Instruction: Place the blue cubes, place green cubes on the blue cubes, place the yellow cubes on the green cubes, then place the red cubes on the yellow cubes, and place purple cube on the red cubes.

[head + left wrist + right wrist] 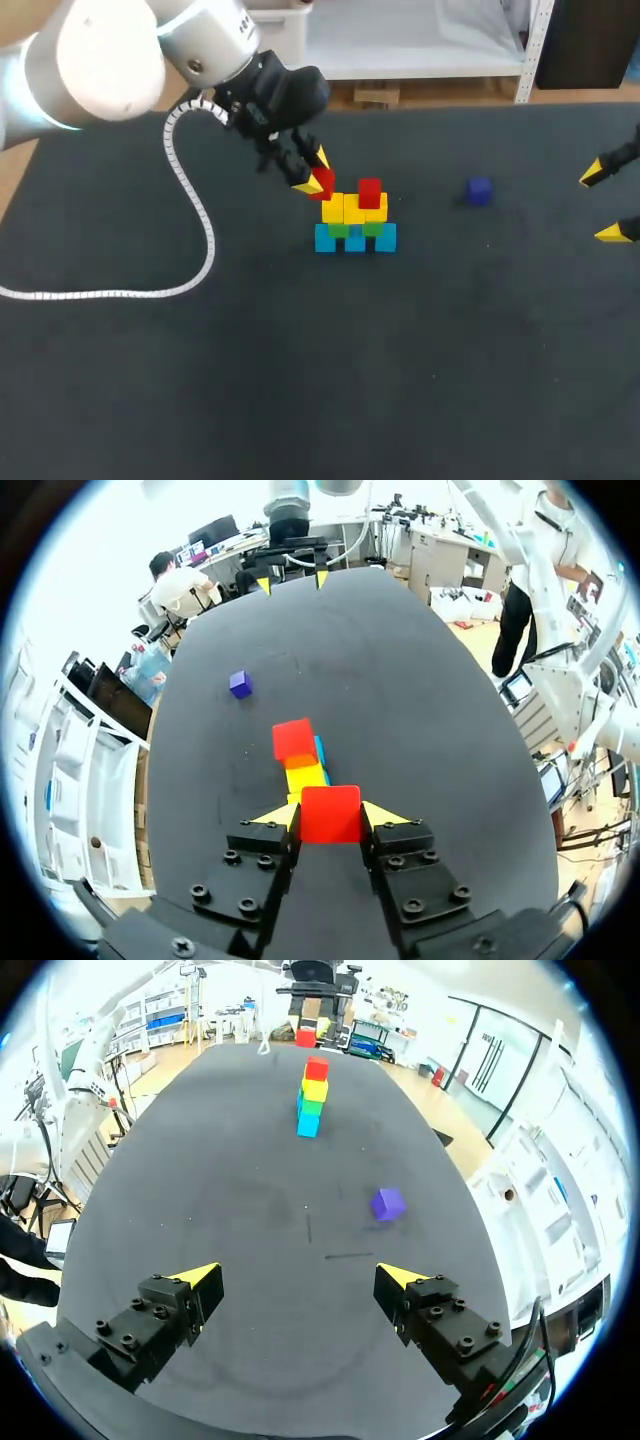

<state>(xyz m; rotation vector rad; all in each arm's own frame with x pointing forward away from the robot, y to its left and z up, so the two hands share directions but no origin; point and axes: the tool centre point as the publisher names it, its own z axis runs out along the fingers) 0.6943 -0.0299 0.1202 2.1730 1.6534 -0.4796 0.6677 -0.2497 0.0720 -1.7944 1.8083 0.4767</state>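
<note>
While aloft, red cube in left claw.

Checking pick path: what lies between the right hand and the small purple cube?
Only bare black table separates right hand and small purple cube; right wrist view.

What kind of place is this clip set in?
Probably a robot test bench in a lab: a dark table, the left gripper holding a red cube, the right gripper open, and a stack of coloured cubes.

Table evenly lit from overhead, faint soft shadow cast beside purple cube, glare seen on left arm, upper left
</note>
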